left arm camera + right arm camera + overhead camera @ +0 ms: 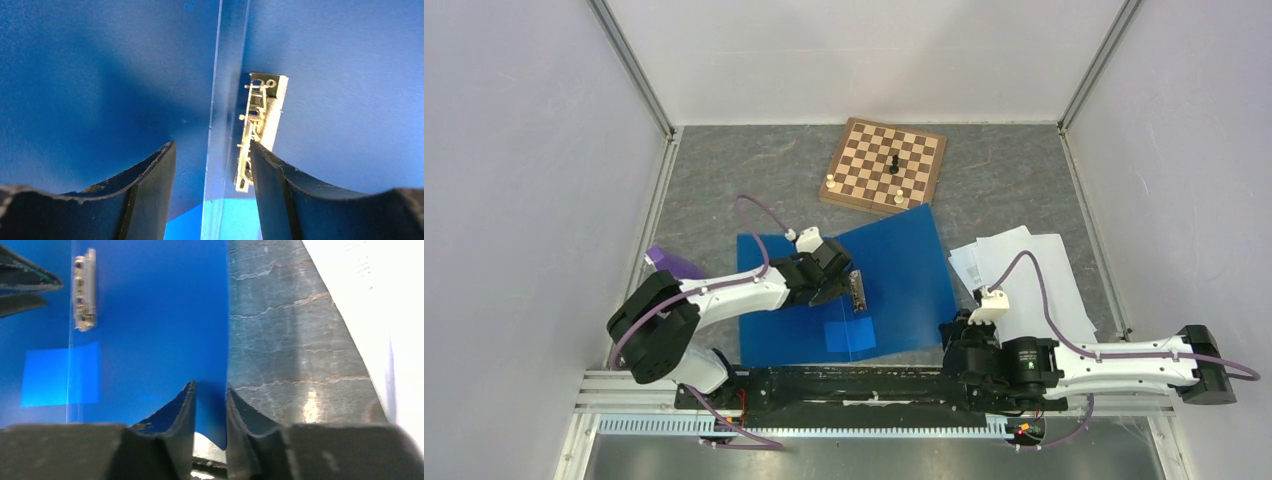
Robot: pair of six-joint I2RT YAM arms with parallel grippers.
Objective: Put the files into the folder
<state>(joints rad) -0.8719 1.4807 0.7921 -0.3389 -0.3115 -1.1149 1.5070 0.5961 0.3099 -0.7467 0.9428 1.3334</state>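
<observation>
The blue folder [894,275] lies open on the grey table, its metal clip [857,291] along the spine. My left gripper [842,287] hovers low over the spine, open; in the left wrist view [212,145] the clip [262,115] sits just inside the right finger. My right gripper [952,338] is at the folder's near right corner; in its wrist view [210,385] the jaws stand narrowly apart, with that corner of the folder [160,315] in the gap. The white files [1029,280] lie loose to the right of the folder, also in the right wrist view [380,300].
A wooden chessboard [884,165] with a few pieces lies behind the folder, which touches its near edge. A purple object [669,263] lies at the left wall. A lighter blue patch [849,336] sits across the spine's near end. Walls close in both sides.
</observation>
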